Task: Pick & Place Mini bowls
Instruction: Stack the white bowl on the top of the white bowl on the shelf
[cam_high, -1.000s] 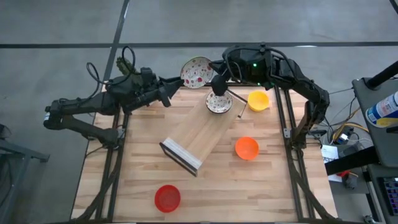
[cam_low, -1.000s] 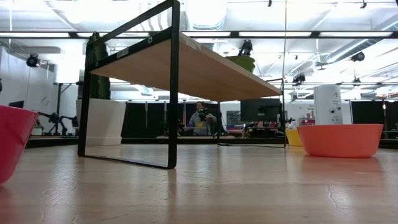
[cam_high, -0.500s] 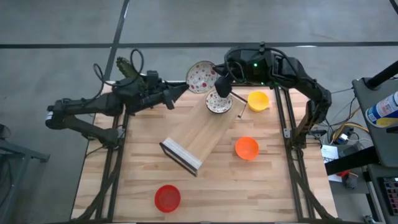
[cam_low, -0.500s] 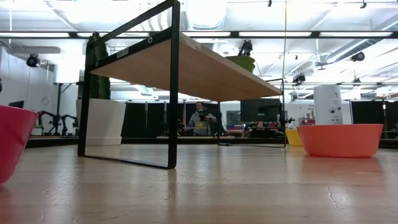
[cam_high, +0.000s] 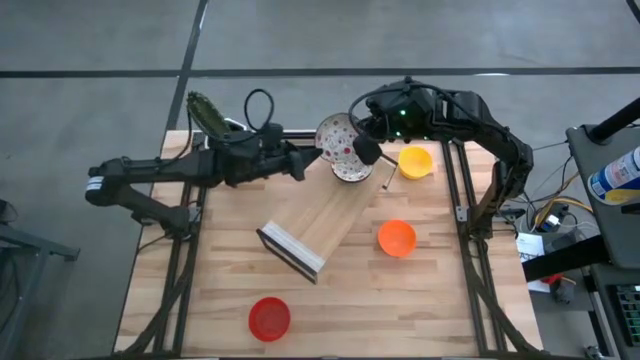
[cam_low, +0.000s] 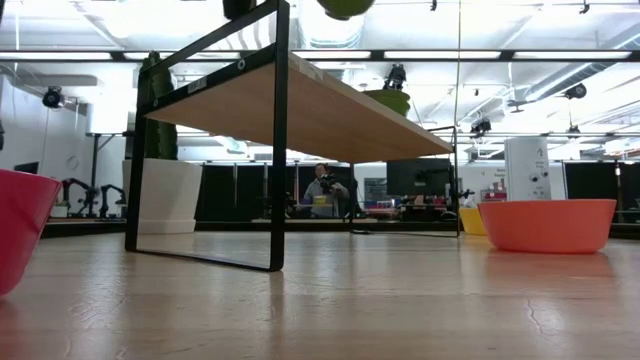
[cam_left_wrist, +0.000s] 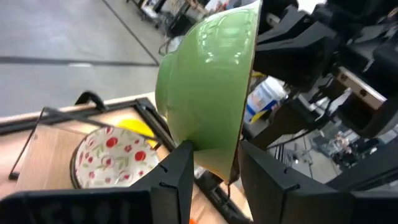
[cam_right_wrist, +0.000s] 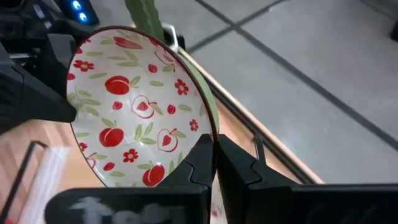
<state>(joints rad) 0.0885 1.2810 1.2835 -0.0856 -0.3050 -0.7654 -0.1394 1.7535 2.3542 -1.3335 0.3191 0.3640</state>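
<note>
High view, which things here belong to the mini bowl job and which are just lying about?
Job: patterned bowl held up between left tool and right tool; second patterned bowl on the wooden rack; yellow bowl; orange bowl; red bowl.
Lying about: that wooden rack; cactus.

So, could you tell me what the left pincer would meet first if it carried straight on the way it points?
Probably the right pincer: the left pincer points at it, and both hold the rim of one patterned bowl between them. Depth is uncertain.
</note>
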